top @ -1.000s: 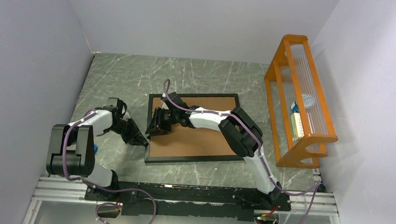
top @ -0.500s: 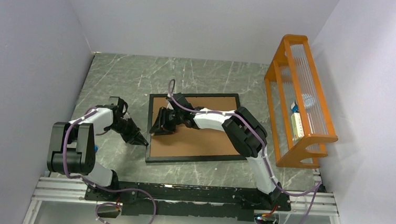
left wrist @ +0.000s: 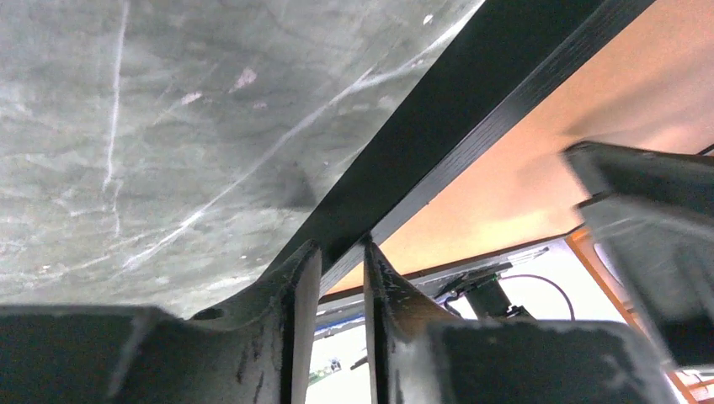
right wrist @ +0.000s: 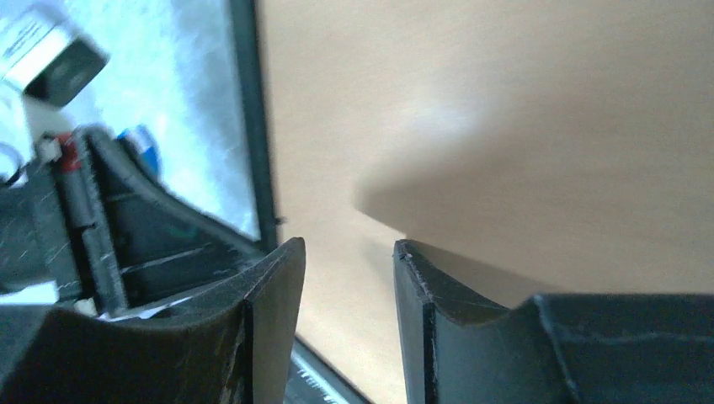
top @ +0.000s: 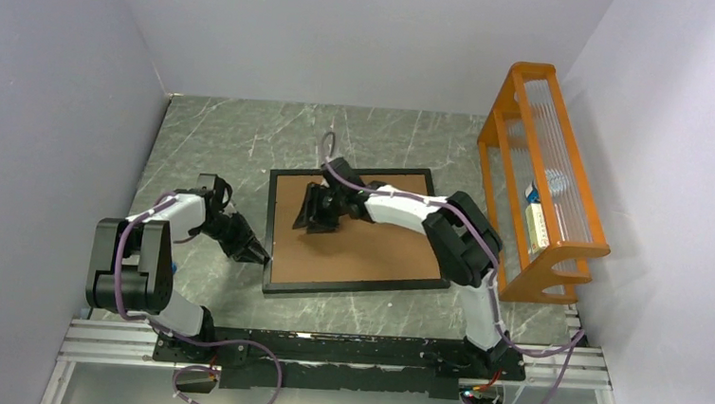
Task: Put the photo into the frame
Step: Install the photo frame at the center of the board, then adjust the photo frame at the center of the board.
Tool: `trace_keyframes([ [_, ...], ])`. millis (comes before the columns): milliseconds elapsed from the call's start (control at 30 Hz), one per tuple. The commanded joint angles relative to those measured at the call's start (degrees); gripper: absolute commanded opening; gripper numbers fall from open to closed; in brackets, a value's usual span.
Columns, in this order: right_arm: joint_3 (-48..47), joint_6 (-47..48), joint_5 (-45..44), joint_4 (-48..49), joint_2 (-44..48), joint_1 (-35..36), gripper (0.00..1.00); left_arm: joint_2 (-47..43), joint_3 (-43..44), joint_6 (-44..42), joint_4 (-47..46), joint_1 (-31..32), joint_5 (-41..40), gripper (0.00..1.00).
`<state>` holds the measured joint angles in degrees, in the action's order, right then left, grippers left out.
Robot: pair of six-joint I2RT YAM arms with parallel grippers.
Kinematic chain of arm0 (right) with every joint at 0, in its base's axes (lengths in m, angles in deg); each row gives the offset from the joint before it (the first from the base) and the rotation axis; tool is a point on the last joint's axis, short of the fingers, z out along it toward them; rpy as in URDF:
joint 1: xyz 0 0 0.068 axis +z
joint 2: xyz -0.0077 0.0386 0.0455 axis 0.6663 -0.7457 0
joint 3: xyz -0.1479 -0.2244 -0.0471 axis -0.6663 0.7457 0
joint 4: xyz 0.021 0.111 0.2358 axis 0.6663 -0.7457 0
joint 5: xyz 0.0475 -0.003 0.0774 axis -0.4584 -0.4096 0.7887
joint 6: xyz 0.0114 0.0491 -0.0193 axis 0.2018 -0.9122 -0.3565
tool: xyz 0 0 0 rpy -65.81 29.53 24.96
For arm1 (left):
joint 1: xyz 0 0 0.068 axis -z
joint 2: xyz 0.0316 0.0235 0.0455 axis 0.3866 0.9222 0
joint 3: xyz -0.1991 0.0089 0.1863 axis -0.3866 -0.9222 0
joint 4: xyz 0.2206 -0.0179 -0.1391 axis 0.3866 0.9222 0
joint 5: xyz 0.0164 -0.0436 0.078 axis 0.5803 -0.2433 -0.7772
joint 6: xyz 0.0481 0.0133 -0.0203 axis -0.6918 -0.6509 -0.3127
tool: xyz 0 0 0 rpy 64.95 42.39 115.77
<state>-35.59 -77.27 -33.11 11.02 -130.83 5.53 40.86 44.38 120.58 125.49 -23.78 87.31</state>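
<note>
The black frame (top: pixel 271 217) lies flat on the table with a plain brown backing board (top: pixel 374 246) filling it. The photo is hidden. My left gripper (top: pixel 260 255) is low at the frame's left rail near its front corner. In the left wrist view its jaws (left wrist: pixel 337 248) stand a narrow gap apart, straddling the black rail (left wrist: pixel 471 109). My right gripper (top: pixel 308 221) hovers over the left half of the board. It is open with nothing between its fingers (right wrist: pixel 347 246), and the board (right wrist: pixel 488 101) and frame rail (right wrist: pixel 246 109) lie beyond.
An orange wooden rack (top: pixel 541 177) stands along the right wall, holding clear sheets and a small item. Grey walls close in the marbled table (top: pixel 215 145) on three sides. The arms' base rail (top: pixel 343 348) runs along the near edge.
The right gripper has drawn away from the frame's left rail, going right and farther back over the board, and its jaws have widened. The left gripper has stayed at the rail.
</note>
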Motion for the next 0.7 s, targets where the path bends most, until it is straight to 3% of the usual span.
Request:
trace_keyframes([
  [0,1.47,8.70,-15.14,-14.44,6.02,-7.03,0.48,-0.31,1.91,-1.74,-4.14,0.46,-1.99,0.34],
  [200,3.04,11.94,-29.07,-22.68,14.87,-15.43,0.57,-1.04,5.63,-1.85,-5.65,-0.35,-1.67,0.47],
  [267,3.33,13.29,-33.96,-26.67,16.19,-18.08,0.60,-0.82,7.09,-2.16,-6.53,-1.03,-1.57,0.57],
  [400,5.54,15.02,-42.02,-31.46,18.81,-21.75,0.80,1.77,10.73,-2.69,-8.66,-1.86,-1.52,0.70],
  [667,12.51,15.60,-41.34,-30.18,21.62,-26.94,0.91,14.59,20.41,-6.31,-8.52,-1.86,-1.99,0.72],
])
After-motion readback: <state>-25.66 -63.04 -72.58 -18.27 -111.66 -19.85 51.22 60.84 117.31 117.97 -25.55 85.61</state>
